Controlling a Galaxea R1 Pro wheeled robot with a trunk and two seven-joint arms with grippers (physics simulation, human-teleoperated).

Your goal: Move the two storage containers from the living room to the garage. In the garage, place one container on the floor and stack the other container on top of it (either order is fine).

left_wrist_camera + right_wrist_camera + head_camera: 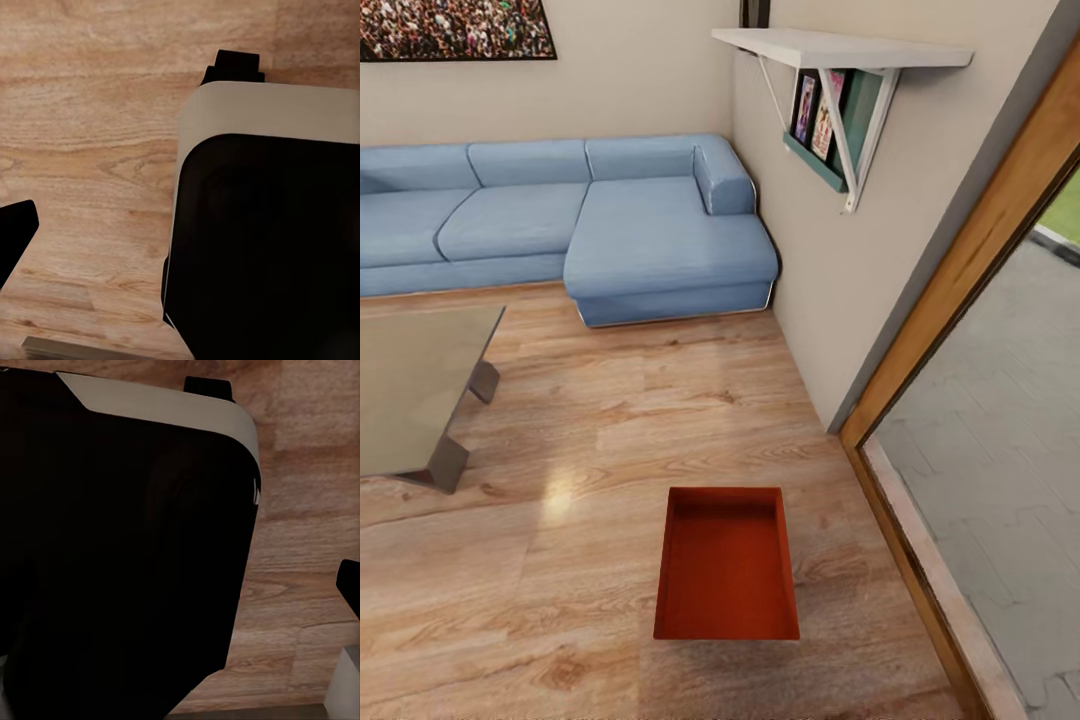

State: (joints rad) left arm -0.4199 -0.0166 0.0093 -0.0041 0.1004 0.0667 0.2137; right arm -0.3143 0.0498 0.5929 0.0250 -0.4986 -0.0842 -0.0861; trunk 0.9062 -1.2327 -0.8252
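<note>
1. Storage container [727, 570], orange-red shallow open-top tray, flat on the wood-plank floor [610, 420] of the living room, low in the head view, long side running away from the robot. Nothing inside it.
2. One tray seen; nothing touching it, bare planks on all sides.
3. Wood-framed glass door [960, 300] close on the tray's right; grey paving [1000, 400] visible through the glass.
4. Coffee table [415, 385] with a glass-like top well off to the tray's left, on dark angled legs.
5. Blue sectional sofa [610, 225] against the far wall, chaise end pointing toward the tray but well apart.
6. White wall shelf [840, 48] above the sofa corner, with framed pictures [815, 115] under it; a crowd print [455, 28] on the far wall.
7. Left wrist view: planks and the robot's black and white base [270, 225]; a dark fingertip [15, 236] at the edge. Left pincer opening: cannot tell.
8. Right wrist view: the same dark body [127, 547] over the planks, dark fingertip [349, 585] at the edge. Right pincer: cannot tell either.
</note>
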